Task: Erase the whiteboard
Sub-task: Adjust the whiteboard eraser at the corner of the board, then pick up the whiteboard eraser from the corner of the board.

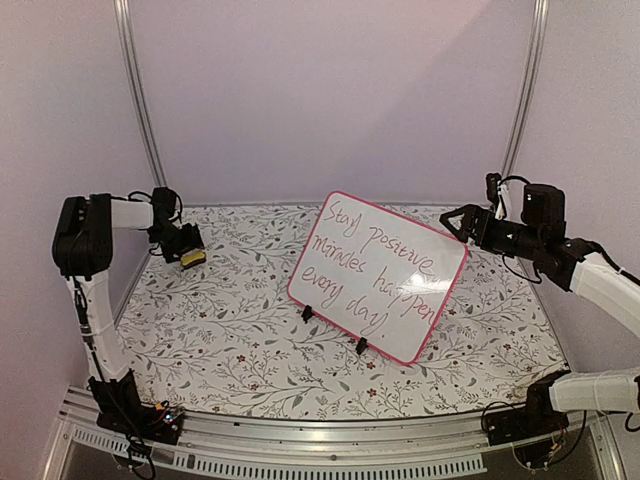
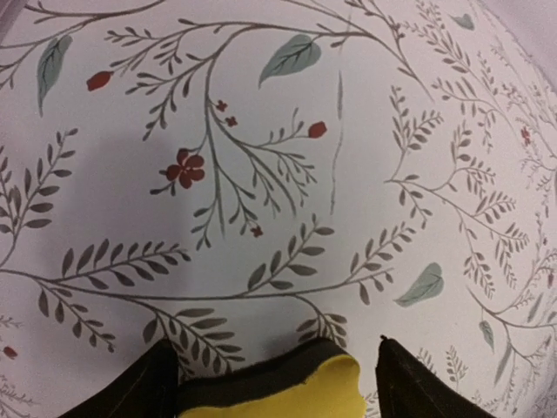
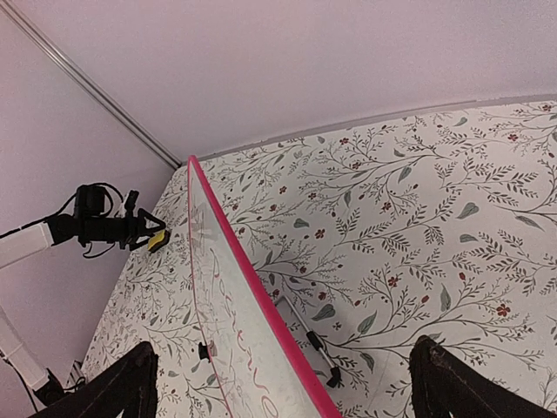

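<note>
The whiteboard [image 1: 378,276], propped on clip feet [image 1: 308,313] on the bench [image 1: 230,340] with red writing, looks light, stiff and tippy, so steady it by its pink frame. Well left of it the left gripper [image 1: 190,252] straddles a yellow sponge [image 2: 287,387], not yet clamped. The right gripper [image 1: 452,222] gapes beside its top-right corner, with open bench in front.

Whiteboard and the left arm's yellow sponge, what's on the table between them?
Nothing, only bare flowery tablecloth lies between the whiteboard and yellow sponge; the top view shows it.

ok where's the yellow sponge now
The yellow sponge is at the far left of the table in the top view, between the fingers of the left gripper, well left of the whiteboard.
</note>
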Controlling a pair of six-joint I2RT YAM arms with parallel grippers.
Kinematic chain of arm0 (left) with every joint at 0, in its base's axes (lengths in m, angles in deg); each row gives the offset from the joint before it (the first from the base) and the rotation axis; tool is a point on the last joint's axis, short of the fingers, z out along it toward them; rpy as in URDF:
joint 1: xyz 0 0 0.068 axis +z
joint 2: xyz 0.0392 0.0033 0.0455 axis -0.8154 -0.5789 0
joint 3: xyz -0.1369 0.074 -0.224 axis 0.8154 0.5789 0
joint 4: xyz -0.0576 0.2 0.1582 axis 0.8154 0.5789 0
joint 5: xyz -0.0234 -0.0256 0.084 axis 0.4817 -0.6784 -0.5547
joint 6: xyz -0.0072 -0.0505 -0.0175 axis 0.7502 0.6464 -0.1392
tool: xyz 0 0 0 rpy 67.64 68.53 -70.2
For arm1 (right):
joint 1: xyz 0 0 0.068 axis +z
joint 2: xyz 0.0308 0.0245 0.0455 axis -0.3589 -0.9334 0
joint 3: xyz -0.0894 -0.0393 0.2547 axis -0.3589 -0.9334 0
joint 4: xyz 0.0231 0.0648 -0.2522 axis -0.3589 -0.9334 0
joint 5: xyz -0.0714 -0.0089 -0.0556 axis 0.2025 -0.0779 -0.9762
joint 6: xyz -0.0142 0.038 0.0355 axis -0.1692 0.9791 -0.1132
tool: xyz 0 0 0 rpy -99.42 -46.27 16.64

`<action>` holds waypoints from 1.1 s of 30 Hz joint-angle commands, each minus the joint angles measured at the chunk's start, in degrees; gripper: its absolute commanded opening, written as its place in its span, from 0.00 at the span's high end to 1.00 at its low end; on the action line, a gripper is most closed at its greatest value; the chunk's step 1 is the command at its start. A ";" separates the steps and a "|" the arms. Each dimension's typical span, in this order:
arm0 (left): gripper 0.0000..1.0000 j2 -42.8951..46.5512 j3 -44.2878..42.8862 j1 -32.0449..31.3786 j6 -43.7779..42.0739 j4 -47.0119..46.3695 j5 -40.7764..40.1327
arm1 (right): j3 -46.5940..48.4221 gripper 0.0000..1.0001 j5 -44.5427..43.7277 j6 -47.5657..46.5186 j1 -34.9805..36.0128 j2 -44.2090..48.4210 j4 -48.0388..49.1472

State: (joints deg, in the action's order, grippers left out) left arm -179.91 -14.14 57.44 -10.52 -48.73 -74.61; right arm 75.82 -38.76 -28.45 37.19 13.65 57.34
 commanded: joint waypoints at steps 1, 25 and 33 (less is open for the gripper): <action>0.23 2.04 4.06 -3.94 1.75 0.72 3.08 | 0.32 0.01 -0.47 -0.49 0.09 -0.21 1.06; 0.19 0.20 0.02 -12.12 3.20 4.27 -9.58 | 0.06 0.01 -0.37 -0.49 0.05 -0.25 0.98; 0.24 -2.84 -2.44 -12.51 5.06 3.27 -6.40 | -0.11 0.01 -0.37 -0.51 0.08 -0.22 0.88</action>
State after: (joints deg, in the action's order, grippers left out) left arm -180.08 -14.82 45.28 -6.67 -46.13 -82.30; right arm 75.82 -38.74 -28.43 37.19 13.52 57.34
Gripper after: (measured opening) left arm 0.770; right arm 0.989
